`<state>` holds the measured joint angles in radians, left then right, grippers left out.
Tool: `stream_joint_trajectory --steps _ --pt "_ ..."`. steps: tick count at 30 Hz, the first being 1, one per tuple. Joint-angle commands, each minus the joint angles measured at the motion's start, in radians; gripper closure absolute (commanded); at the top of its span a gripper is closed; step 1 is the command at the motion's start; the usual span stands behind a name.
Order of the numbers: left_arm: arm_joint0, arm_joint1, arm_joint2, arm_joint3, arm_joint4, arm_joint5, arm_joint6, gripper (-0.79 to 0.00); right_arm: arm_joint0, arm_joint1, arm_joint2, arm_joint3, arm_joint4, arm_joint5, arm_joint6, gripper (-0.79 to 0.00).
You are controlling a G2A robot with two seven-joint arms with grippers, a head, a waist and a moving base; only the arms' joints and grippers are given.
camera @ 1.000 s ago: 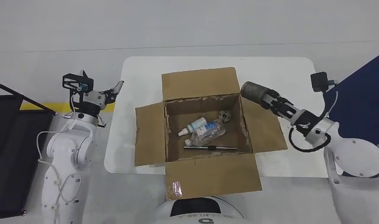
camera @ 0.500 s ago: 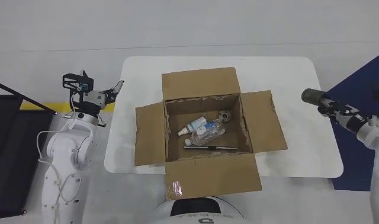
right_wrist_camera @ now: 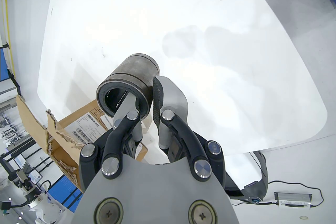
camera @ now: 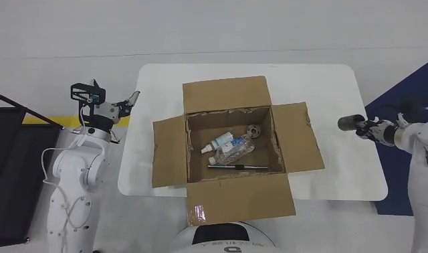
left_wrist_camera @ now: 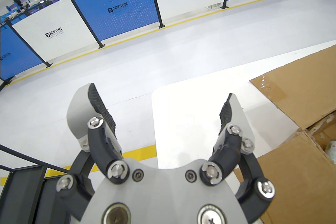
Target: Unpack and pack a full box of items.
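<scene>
Holding a dark metal sleeve [right_wrist_camera: 131,72] in my right gripper [right_wrist_camera: 145,95]: one finger inside the bore, the other pad on the outer wall, clamped on that wall. It hangs over the bare table [camera: 321,86], right of the open box [camera: 227,96]. Looks like steel, so I judge it heavy, rigid and smooth. It could pivot or slip in this one-wall pinch, so I'd set it down gently. Left gripper [left_wrist_camera: 160,101] spread wide, empty, by the table's left edge.

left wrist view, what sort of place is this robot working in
Likely a factory-style robot test hall: blue and white partition panels on black posts fence off a wide pale floor marked with a yellow line, and the cardboard box sits on a white table.
</scene>
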<state>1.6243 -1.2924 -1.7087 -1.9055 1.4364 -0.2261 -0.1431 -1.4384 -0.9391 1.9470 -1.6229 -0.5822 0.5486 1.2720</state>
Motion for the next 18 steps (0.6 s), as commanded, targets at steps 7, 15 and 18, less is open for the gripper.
stream_joint_trajectory --steps 7,15,18 --pt "0.0 0.0 0.0 0.0 0.0 0.0 0.0 -0.785 0.064 0.007 -0.107 0.089 -0.012 0.047 -0.048 0.0" --pt "0.0 0.0 0.0 0.0 0.0 0.0 0.0 -0.785 0.063 0.024 -0.129 0.132 0.028 0.072 -0.073 0.0" --pt "0.0 0.0 0.0 0.0 0.0 0.0 0.0 -0.785 0.053 0.031 -0.141 0.141 0.051 0.065 -0.066 0.0"
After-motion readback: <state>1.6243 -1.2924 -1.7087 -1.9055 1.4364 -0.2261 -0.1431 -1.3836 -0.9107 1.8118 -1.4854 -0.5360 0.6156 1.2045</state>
